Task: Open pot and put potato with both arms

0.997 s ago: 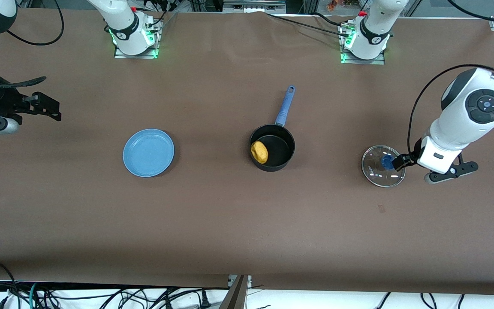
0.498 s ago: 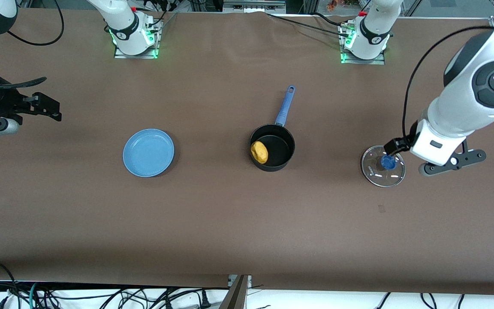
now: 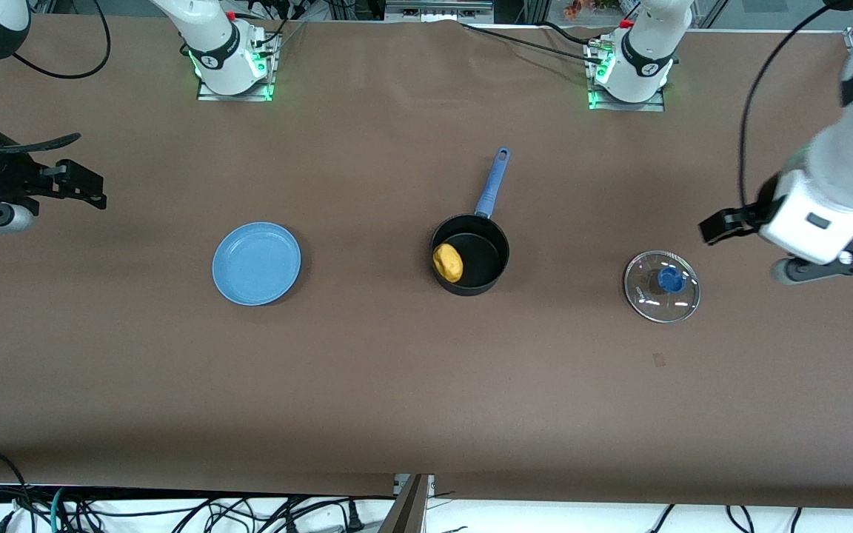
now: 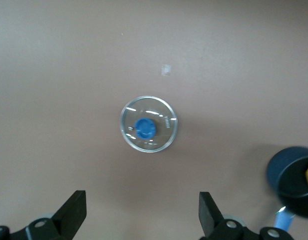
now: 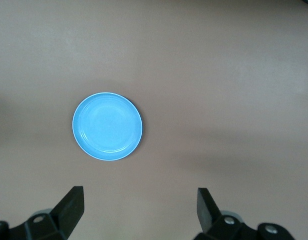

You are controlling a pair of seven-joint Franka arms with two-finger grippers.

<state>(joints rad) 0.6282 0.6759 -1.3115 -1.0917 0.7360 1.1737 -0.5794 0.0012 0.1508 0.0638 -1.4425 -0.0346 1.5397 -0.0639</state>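
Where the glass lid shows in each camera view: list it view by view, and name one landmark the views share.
Front view: the glass lid lies flat on the table toward the left arm's end, beside the pot.
Left wrist view: the lid sits near the picture's centre, blue knob up.
Right wrist view: not in it; only the blue plate shows.
Shared landmark: the pot, in the front and left wrist views.

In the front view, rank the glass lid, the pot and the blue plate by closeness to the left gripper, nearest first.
From the left gripper, open above the table:
1. Glass lid, at the left arm's end.
2. Pot, mid-table, potato inside.
3. Blue plate, toward the right arm's end.
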